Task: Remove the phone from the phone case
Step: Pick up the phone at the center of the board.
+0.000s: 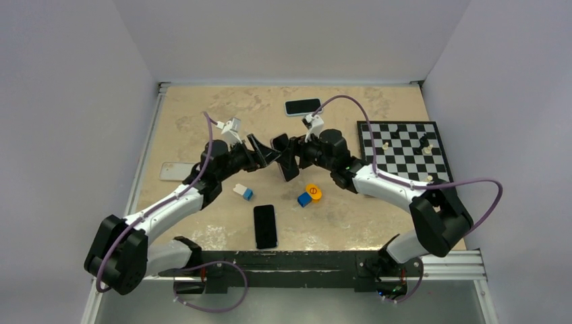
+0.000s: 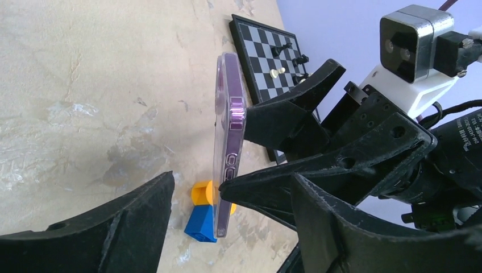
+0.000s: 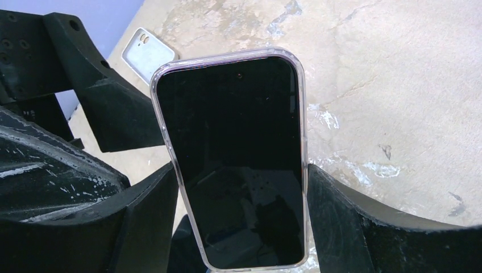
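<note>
Beige tabletop [image 1: 202,115] lies below. Left of the chessboard [image 1: 398,145], the right tool [image 3: 239,176] pinches the phone [image 3: 239,142], upright in its case [image 2: 229,131], by the long edges. The spread left tool [image 1: 266,150] straddles front and back, not touching.

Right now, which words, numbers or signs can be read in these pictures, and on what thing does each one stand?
No text can be read with certainty.
Orange disc: a red mark on top, too small to read.
Black arm casing: a line of white print, too blurred to read.
Phone: dark screen, no text.
Chessboard: no letters or numbers visible.
</note>
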Motion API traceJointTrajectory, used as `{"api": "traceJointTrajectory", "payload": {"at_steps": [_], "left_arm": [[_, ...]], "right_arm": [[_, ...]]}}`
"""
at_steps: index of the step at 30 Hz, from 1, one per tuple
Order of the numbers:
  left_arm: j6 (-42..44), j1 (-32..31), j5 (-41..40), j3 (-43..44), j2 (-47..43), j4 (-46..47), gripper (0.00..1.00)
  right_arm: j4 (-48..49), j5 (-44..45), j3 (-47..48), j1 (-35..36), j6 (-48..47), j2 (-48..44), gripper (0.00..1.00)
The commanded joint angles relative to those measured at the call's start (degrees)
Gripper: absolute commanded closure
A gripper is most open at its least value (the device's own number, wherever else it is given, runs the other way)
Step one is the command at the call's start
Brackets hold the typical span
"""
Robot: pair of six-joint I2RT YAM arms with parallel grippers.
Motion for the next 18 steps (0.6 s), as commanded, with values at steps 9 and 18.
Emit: {"api": "traceJointTrajectory", "payload": {"at_steps": [9,18], "left_arm": [[3.1,-2.6,-9.2,3.6,0.6,2.1,0.43],[3.3,-4.1,-8.9,5.4,-0.2,-1.0,0.57]], "right_arm": [[7.1,-1.5,-1.7,2.9,2.6,-6.2,1.00],[5.3,-0.1,0.7,5.8,3.4,-6.0,1.00]]}}
